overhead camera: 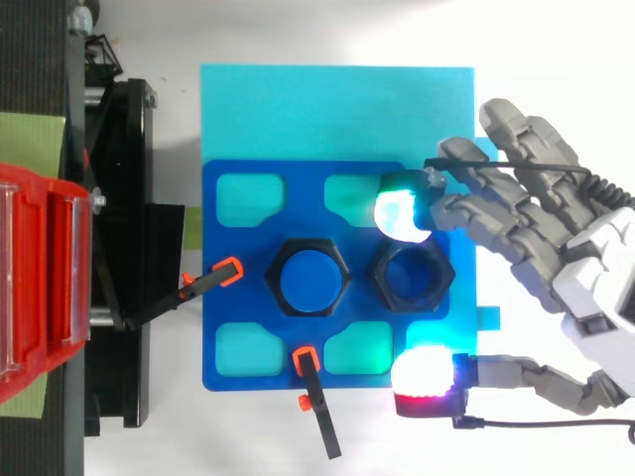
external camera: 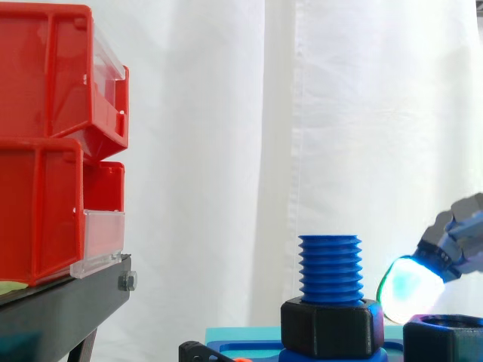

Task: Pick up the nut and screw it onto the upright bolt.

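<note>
Top view: nut (overhead camera: 412,278), black, hexagonal, lying flat on the blue plate (overhead camera: 238,342), just beside the bolt (overhead camera: 313,279) on the arm's side. Bolt: blue, threaded, upright at the plate's middle, with a second black hex piece (external camera: 330,326) seated round its foot. Hand (overhead camera: 595,283): released, fingers spread, grasping nothing. One glowing fingertip (overhead camera: 402,213) sits by one edge of the nut, slightly above it in the side view. The thumb pad (overhead camera: 427,375) is apart on the opposite side. Plate: on a cyan base (overhead camera: 337,104), with two orange-tipped black clamps (overhead camera: 226,272) at its edges. Red bins (external camera: 45,143): on a black stand (external camera: 60,302), left.
</note>
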Available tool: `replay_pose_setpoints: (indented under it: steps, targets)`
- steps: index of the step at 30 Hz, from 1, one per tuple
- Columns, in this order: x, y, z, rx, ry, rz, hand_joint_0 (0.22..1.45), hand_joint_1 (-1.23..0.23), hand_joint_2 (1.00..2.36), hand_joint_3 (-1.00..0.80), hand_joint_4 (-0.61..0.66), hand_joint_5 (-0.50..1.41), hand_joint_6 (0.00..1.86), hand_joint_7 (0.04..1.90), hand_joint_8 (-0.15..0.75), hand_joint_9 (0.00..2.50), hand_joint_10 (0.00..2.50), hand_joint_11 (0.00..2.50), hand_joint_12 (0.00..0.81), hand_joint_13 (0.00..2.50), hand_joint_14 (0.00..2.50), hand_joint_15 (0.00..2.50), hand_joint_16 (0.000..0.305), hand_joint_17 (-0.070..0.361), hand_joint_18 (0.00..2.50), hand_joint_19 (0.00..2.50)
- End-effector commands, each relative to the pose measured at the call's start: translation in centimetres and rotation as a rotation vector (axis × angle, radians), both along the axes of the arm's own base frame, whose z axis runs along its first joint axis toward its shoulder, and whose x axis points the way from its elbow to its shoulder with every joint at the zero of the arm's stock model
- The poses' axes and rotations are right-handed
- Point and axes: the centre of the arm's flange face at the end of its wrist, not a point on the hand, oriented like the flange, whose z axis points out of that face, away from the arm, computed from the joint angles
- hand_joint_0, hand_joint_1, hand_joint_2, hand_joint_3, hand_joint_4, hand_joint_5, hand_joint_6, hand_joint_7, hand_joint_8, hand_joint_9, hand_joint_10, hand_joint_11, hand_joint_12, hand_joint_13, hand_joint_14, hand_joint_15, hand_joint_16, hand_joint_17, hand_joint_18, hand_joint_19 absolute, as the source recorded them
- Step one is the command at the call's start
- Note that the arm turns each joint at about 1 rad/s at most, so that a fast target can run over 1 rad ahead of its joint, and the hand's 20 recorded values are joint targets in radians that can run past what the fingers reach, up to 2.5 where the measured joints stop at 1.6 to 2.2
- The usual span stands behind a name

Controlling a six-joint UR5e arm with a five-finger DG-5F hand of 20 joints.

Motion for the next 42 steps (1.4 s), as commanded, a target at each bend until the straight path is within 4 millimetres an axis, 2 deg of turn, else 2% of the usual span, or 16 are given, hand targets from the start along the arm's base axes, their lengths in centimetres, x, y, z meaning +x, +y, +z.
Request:
replay_pose_setpoints:
  steps: [1, 29, 42]
  targets:
    - [0.4, 0.1, -1.2, 0.017, -0.017, 0.0, 0.35, -0.72, 1.0, -0.5, 0.18, -0.29, 0.5, 0.68, 0.273, 0.15, 0.0, 0.0, 0.366, 0.0, 0.0, 0.0, 0.052, 0.116, 0.0, 0.0]
    - [0.5, -1.3, -1.2, 0.004, 0.004, 0.002, 0.37, -0.71, 1.0, -0.5, 0.18, -0.29, 0.5, 0.67, 0.274, 0.2, 0.0, 0.0, 0.361, 0.0, 0.0, 0.0, 0.05, 0.113, 0.0, 0.0]
    - [0.4, -1.5, -1.2, -0.002, 0.013, 0.003, 0.4, -0.89, 1.0, -0.5, 0.14, -0.3, 0.5, 0.67, 0.239, 0.18, 0.0, 0.0, 0.343, 0.0, 0.0, 0.0, 0.047, 0.105, 0.0, 0.0]
